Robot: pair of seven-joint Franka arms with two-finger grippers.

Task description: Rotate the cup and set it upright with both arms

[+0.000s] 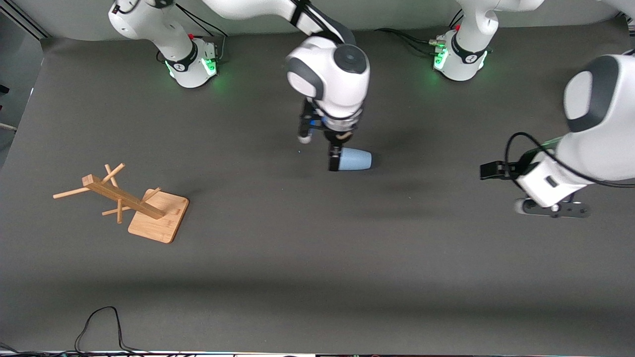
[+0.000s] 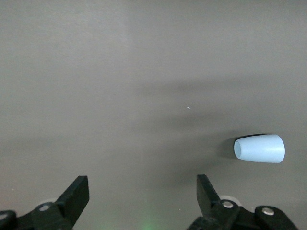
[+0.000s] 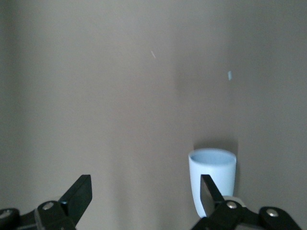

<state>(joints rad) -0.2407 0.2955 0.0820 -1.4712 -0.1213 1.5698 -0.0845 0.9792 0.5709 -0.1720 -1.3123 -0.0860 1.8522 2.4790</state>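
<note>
**Desk:** What have you got, starting from the right arm's end?

**Me:** The wooden rack stands on the tabletop near that end, well apart from everything else. I'm ignoring it. Mid-table, the cup lies on its side. My right pincer is high over that spot with its fingers spread wide and nothing between them. The cup sits below, just outside one finger. Toward the left arm's end, my left pincer waits with its fingers apart too, holding nothing and aimed at the cup from well off.

**Desk:** How would you do the step well?

**Me:** I judge the cup has yet to be stood up. I'd have one pincer straddle the body across its middle rather than near the rim, since a tapered, smooth wall could squirt out. I'd close gently, tip it until the base faces down, and bring the other arm in only once the first is steady, so the two don't crowd each other.

**Desk:** Anything you can't make out?

**Me:** Yes. From the front, the right wrist covers most of its own pincer. The left arm is cut off at the picture's edge. The cup's underside is hidden as well.
</note>
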